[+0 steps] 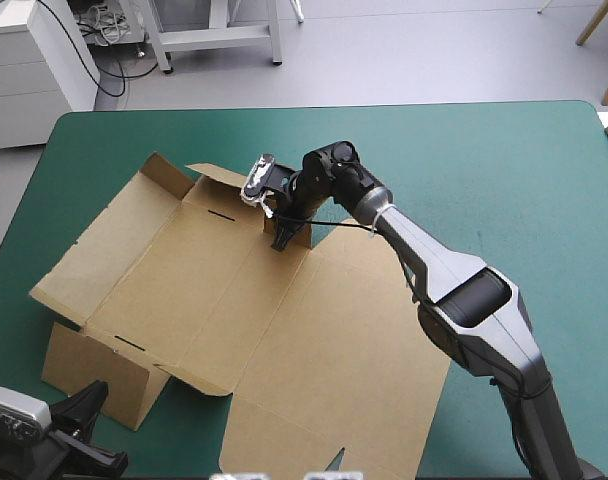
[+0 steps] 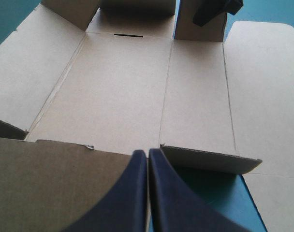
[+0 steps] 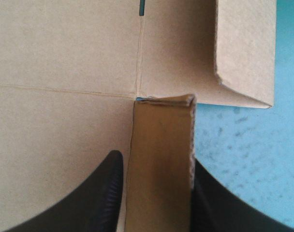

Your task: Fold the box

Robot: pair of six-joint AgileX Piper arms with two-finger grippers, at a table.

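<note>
Tabletop (image 1: 504,170): teal-green cover, far corners rounded, surface smooth and smudged in places where bare. Floor (image 1: 434,50) beyond the far edge: pale grey, plain, clean. Far left: a white cabinet (image 1: 34,70) stands on the floor close to the tabletop's corner. Beside it: the pale metal legs and crossbar of a stand (image 1: 214,38), with dark cables (image 1: 109,30) trailing on the floor between the two. Far right: two slanted wooden legs (image 1: 604,30). Lighting even; shadows soft.
</note>
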